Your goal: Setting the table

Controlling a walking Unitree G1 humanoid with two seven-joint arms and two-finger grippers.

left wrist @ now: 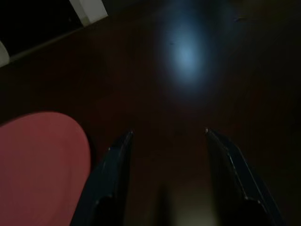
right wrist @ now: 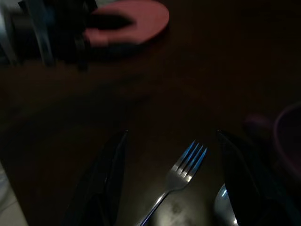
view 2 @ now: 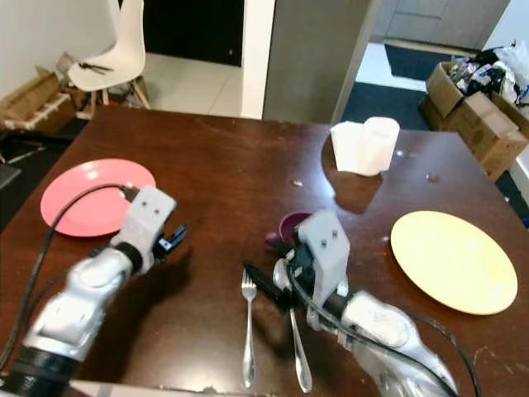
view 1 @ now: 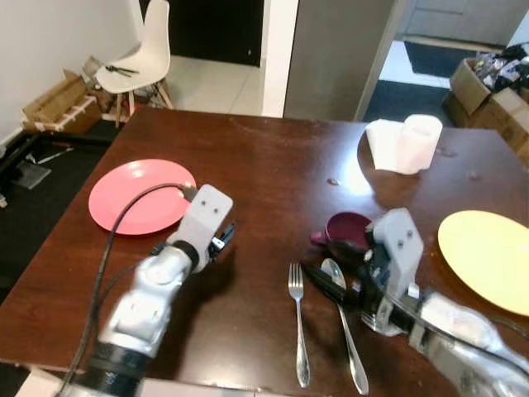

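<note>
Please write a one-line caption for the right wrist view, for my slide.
Open right gripper poised above the fork on the dark table, with the pink plate beyond.

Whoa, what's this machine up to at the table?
It is setting a dark wooden table. Its right gripper, fingers open, hovers low over a silver fork and a silver spoon lying near a small maroon cup. Its left gripper, also open and empty, hangs beside a round pink plate. A round yellow plate sits on the right.
</note>
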